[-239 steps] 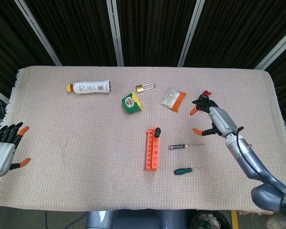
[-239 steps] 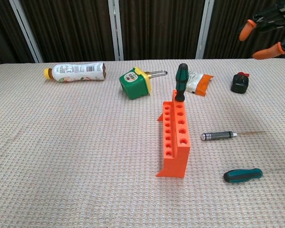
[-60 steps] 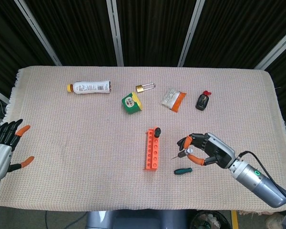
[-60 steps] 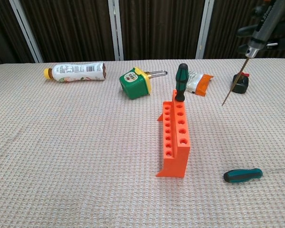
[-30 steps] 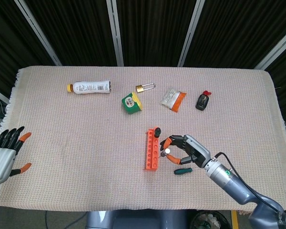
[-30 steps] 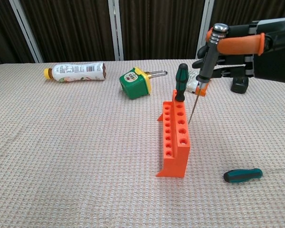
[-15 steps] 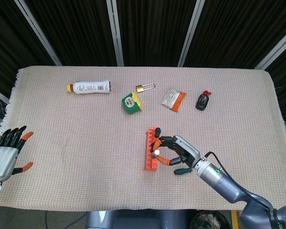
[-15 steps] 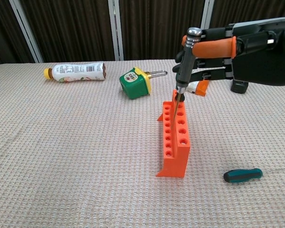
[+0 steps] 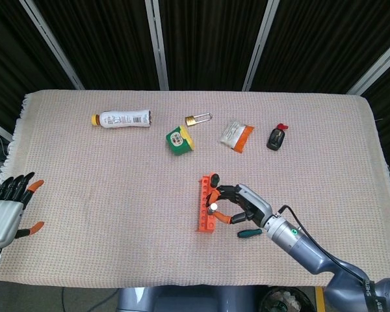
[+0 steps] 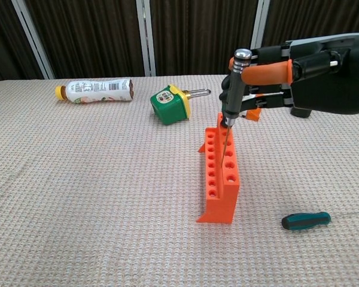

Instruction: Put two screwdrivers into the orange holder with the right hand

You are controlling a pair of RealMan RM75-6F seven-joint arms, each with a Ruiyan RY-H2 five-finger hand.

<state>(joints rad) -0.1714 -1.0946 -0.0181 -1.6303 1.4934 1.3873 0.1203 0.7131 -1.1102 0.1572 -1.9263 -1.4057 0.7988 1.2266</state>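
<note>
Near the table's middle, your right hand (image 10: 299, 72) pinches a slim silver screwdriver (image 10: 232, 89) upright, its tip just above the orange holder (image 10: 220, 179). A teal-handled screwdriver (image 10: 306, 220) lies just beside the holder, toward the front edge. At the front-left corner, your left hand (image 9: 6, 211) hangs empty, fingers spread.

A table (image 9: 84, 195) fills most of the head view, covered edge to edge by a beige woven cloth (image 9: 325, 143) with a coarse waffle texture; its left edge is frayed into a short fringe near the far-left corner. Behind the far edge hangs a dark curtain (image 9: 208, 39) in vertical folds — nearly black — crossed by pale metal bars (image 9: 157, 42) that lean at different angles. In the chest view the same bars (image 10: 142, 36) stand upright against the curtain. The light is even and soft, with only faint shadows on the cloth. Below the near edge, a strip of grey floor (image 9: 84, 296) shows.
</note>
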